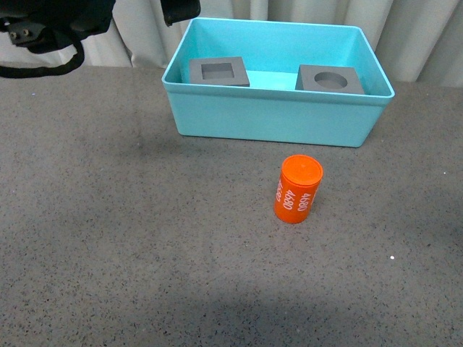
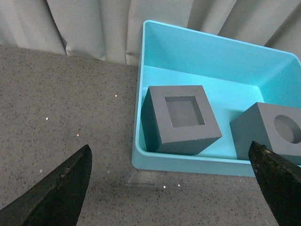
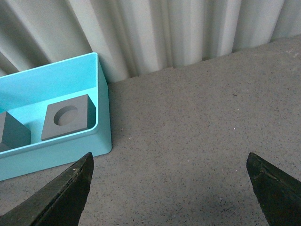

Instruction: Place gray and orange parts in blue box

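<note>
Gray speckled desk (image 1: 145, 238), pleated white curtain (image 1: 427, 43) behind the far edge. Large light-blue plastic box (image 1: 275, 119) sits at the far edge, about centre. Inside it are a matte gray cube with a square recess (image 1: 218, 71) at the left end and a matte gray cube with a round recess (image 1: 330, 79) at the right end, apart from each other. Only the small orange cylinder with white numerals (image 1: 298, 189) is left outside. It stands upright on the desk, long axis vertical, near the box's front wall but not touching, toward the right-hand end.

Left end effector (image 2: 169, 147) is released, fingers spread wide and empty, hovering over the desk just in front of the box's left end, facing the square-recess cube. Right end effector (image 3: 169, 155) is likewise released and empty, over bare desk just off the box's right end.

Neither wrist view shows the cylinder, so it lies toward the near edge from both. It stands on the right-hand side, so the right arm looks nearer. The likely move is to pull back toward the near edge, then descend from above.
</note>
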Robot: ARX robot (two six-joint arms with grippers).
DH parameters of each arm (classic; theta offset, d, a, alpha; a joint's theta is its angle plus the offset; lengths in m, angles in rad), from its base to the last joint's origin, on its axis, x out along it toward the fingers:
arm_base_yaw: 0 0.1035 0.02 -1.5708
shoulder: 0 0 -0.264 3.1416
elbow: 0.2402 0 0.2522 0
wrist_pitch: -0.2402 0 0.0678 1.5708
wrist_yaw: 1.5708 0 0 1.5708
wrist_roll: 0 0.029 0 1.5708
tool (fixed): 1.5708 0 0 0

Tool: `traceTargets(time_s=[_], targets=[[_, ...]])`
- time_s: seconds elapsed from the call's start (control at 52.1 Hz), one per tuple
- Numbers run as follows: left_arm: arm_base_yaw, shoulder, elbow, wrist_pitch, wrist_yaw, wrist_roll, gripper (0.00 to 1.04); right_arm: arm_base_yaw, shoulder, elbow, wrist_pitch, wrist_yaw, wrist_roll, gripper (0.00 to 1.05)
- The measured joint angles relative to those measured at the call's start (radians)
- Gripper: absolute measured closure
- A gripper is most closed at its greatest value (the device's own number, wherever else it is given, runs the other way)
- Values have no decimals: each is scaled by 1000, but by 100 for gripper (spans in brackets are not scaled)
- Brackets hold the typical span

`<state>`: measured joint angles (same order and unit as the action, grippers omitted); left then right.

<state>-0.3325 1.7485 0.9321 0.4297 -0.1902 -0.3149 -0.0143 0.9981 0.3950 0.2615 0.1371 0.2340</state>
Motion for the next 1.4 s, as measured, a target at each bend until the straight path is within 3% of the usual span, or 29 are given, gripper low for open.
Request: traceTargets(time_s=[0.326, 0.595, 0.671, 0.729, 0.844, 0.863, 0.978, 1.208, 1.285, 1.4], targets=[[-16, -313, -327, 19, -99, -64, 7, 0, 0, 0, 0, 0, 0, 10], [-11, -432, -451, 9, -151, -89, 8, 0, 0, 0, 0, 0, 0, 10], [17, -412, -588, 394, -105, 82, 25, 0, 0, 0, 0, 0, 0, 10], [44, -438, -653, 533, -85, 185, 36, 0, 0, 0, 0, 0, 0, 10], [101, -552, -726, 560, -35, 267, 59, 0, 0, 0, 0, 0, 0, 10], [139, -615, -783, 542, 5, 290, 79, 0, 0, 0, 0, 0, 0, 10], [177, -666, -851, 550, 40, 294, 102, 0, -1, 0, 0, 0, 0, 10], [238, -903, -903, 372, 98, 306, 101, 0, 0, 0, 0, 0, 0, 10], [299, -971, -912, 313, 179, 308, 101, 0, 0, 0, 0, 0, 0, 10], [328, -1057, -912, 241, 184, 307, 101, 0, 0, 0, 0, 0, 0, 10]])
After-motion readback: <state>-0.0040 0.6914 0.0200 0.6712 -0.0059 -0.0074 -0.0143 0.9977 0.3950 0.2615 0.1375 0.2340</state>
